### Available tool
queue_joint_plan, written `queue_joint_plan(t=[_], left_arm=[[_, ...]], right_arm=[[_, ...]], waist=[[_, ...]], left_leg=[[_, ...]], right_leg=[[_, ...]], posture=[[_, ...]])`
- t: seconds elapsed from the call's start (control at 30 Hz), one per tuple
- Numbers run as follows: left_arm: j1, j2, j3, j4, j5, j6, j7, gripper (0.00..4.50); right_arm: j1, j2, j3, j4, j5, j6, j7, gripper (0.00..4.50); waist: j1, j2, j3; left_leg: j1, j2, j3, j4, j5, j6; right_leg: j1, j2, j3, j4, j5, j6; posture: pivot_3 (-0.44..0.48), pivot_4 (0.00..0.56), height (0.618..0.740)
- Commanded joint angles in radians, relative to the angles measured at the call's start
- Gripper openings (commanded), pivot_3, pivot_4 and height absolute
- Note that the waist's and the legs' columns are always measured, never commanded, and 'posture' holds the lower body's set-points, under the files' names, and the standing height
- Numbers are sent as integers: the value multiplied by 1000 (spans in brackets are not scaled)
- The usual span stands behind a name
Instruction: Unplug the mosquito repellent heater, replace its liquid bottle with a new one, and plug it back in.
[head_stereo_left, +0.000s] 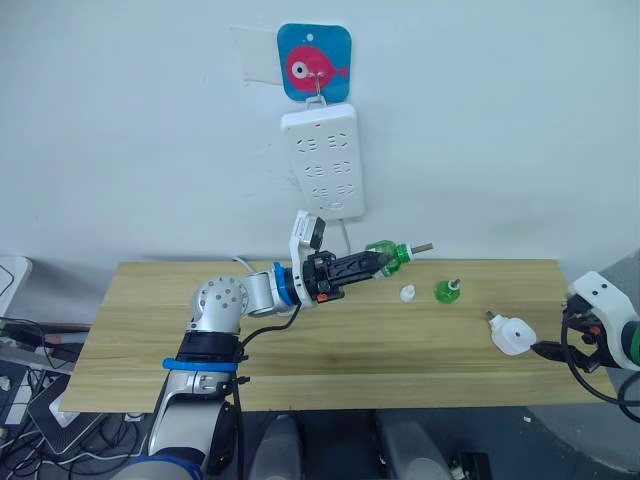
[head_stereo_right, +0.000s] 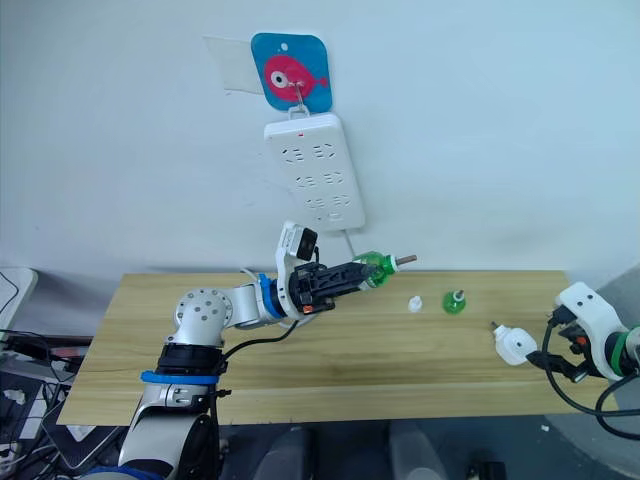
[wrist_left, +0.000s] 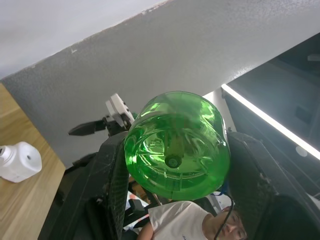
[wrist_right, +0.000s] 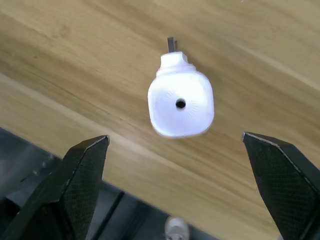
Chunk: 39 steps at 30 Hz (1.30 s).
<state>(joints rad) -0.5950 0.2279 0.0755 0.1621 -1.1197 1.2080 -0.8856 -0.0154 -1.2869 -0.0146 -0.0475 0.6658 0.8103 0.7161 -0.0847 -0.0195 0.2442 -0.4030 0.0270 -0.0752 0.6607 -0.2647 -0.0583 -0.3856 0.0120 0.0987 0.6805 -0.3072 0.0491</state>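
Note:
My left gripper (head_stereo_left: 376, 260) is raised above the middle of the wooden table (head_stereo_left: 150, 330), shut on a green liquid bottle (head_stereo_left: 391, 253) whose wick points right. The left wrist view looks at the bottle's base (wrist_left: 176, 145) between the two fingers. The white mosquito repellent heater (head_stereo_left: 512, 334) lies unplugged near the table's right edge, prongs toward the left. My right gripper (head_stereo_left: 546, 350) hovers just right of it, open, with the heater (wrist_right: 181, 102) centred ahead of its spread fingers and not touched. A second green bottle (head_stereo_left: 446, 290) stands upright on the table.
A small white cap (head_stereo_left: 407, 293) lies left of the standing bottle. The tall white power strip (head_stereo_left: 322, 160) hangs on the wall under a blue fish hook (head_stereo_left: 314, 62). A person (wrist_left: 200, 225) shows low in the left wrist view.

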Motion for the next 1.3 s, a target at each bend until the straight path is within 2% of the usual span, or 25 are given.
queue_joint_plan(t=[0.03, 0.17, 0.4, 0.67, 1.3], left_arm=[[6, 3, 3, -40, -3, -7, -25, 2415], [28, 11, -5, -47, 14, -17, -46, 2415], [44, 29, 8, -16, 43, -37, -86, 2415], [68, 43, 5, -39, 48, -37, -119, 2415], [99, 54, -7, -65, 57, -44, -134, 2415]], right_arm=[[-98, 20, 73, 101, -115, -34, 102, 4458], [-203, 67, 146, 196, -210, -52, 191, 4458], [-273, 136, 219, 303, -345, -103, 288, 4458], [-346, 232, 220, 426, -433, -147, 321, 4458], [-387, 309, 204, 554, -551, -216, 368, 4458]], waist=[[1, 1, 1], [2, 1, 3], [4, 2, 10], [4, 3, 24], [13, 3, 26]], left_leg=[[0, 0, 0, 0, 0, 0], [0, 0, 0, 0, 0, 0], [0, 0, -1, 0, 0, 0], [0, -1, -1, 0, 0, 0], [0, -1, -1, 1, 0, 0]], right_leg=[[0, 0, 0, 0, 0, 0], [0, -1, -1, 0, 0, 0], [0, -1, -2, 1, 0, 0], [0, -2, -1, 1, 1, 1], [0, -6, -2, 2, 1, 1]], posture=[[-94, 251, 740], [-83, 258, 740], [-59, 272, 740], [-40, 279, 740], [-17, 276, 740]])
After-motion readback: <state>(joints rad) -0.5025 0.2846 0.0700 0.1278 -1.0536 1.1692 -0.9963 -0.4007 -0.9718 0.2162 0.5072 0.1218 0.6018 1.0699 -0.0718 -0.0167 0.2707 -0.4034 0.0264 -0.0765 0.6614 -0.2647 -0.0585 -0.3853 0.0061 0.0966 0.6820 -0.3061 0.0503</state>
